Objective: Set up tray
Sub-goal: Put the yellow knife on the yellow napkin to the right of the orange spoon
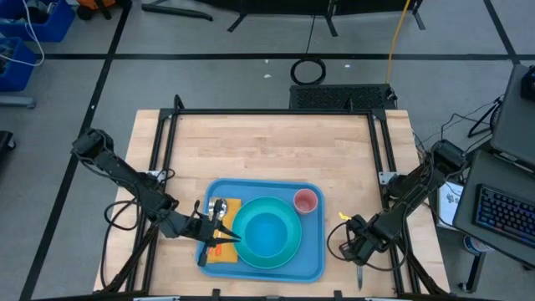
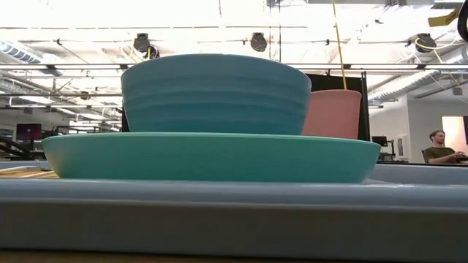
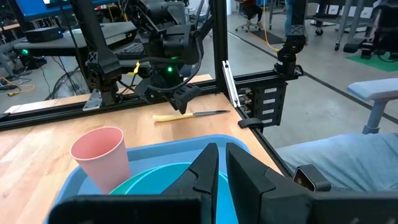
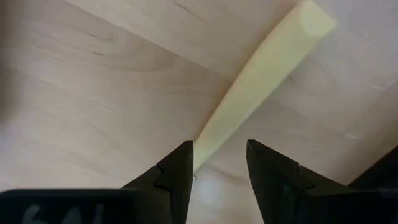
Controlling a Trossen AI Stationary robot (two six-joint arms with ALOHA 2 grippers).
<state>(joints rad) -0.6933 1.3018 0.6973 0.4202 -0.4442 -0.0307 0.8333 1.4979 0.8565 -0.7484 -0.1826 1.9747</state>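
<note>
We see the tray (image 1: pixel 311 259), a flat medium-blue plastic rectangle with rounded corners and a raised rim, lying on the pale wood-grain table (image 1: pixel 276 146) at its near edge, between the two arms. On the tray rests a round turquoise plate (image 1: pixel 294 237) with a smooth, shallow wall, and inside the plate stands a deeper blue bowl (image 1: pixel 267 234) whose outer wall is stepped in horizontal ridges (best seen in the low view, where bowl (image 2: pixel 216 95) and plate (image 2: pixel 212 157) stack one above the other). A tapered pink cup (image 1: pixel 306 201) stands upright in the tray's far right corner, just beside the plate. An orange rectangular napkin (image 1: pixel 224 251) lies flat along the tray's left side, with cutlery lying on top of it. We find the left gripper (image 1: pixel 205 230) over the napkin and the tray's left edge; its dark fingers (image 3: pixel 205 171) stand nearly together with only a narrow slit between them, and we see nothing clamped there. The right gripper (image 1: pixel 361 255) sits low over the bare table to the right of the tray, its fingers (image 4: pixel 177 171) parted and straddling the pale yellow, smooth, flat-sided handle of a knife (image 4: pixel 261 87) that lies on the wood; the pads do not visibly press it.
</note>
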